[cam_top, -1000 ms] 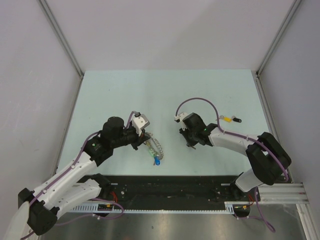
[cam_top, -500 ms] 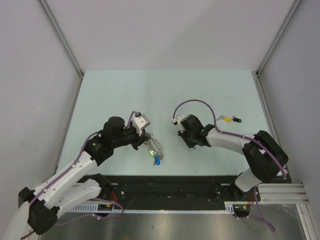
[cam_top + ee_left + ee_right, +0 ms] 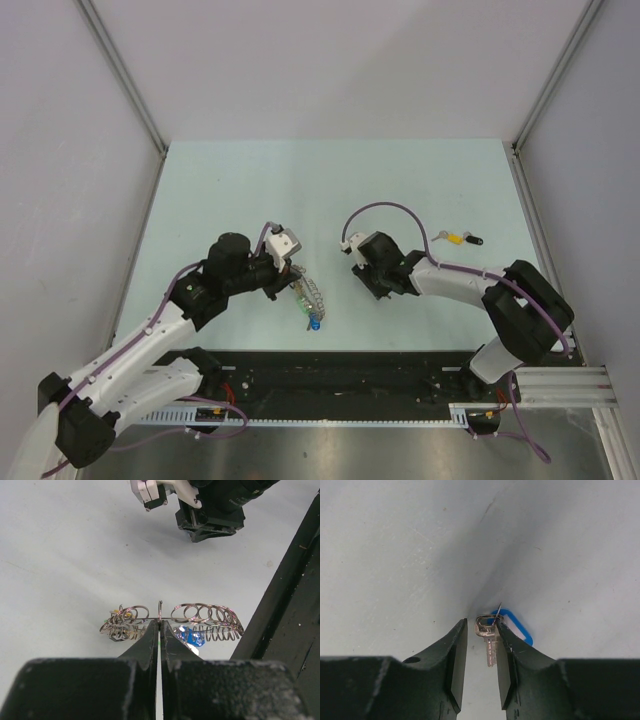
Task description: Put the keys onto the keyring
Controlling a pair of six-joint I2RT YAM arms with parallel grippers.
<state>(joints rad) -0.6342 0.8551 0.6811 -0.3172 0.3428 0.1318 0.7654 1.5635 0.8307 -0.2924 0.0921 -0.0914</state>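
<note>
The keyring (image 3: 312, 296), a coiled grey metal ring with a blue-headed key (image 3: 314, 322) hanging from it, hangs from my left gripper above the table's near middle. My left gripper (image 3: 286, 279) is shut on a wire loop of the keyring (image 3: 200, 614), with its jaws (image 3: 160, 625) pressed together. A blue head (image 3: 192, 636) and a yellow head (image 3: 126, 614) show among the coils. My right gripper (image 3: 481, 626) is open and low over the table. A small silver key (image 3: 490, 641) with a blue tag (image 3: 519, 630) lies between its fingers, against the right one. In the top view the right gripper (image 3: 378, 288) stands right of the ring.
A yellow-headed key (image 3: 453, 238) and a black-headed key (image 3: 472, 241) lie together at the right back of the table. The black rail (image 3: 340, 370) runs along the near edge. The right gripper's body (image 3: 212, 510) shows beyond the ring in the left wrist view.
My right gripper has shifted a little to the left, toward the keyring. The left arm and the keyring have not moved.
</note>
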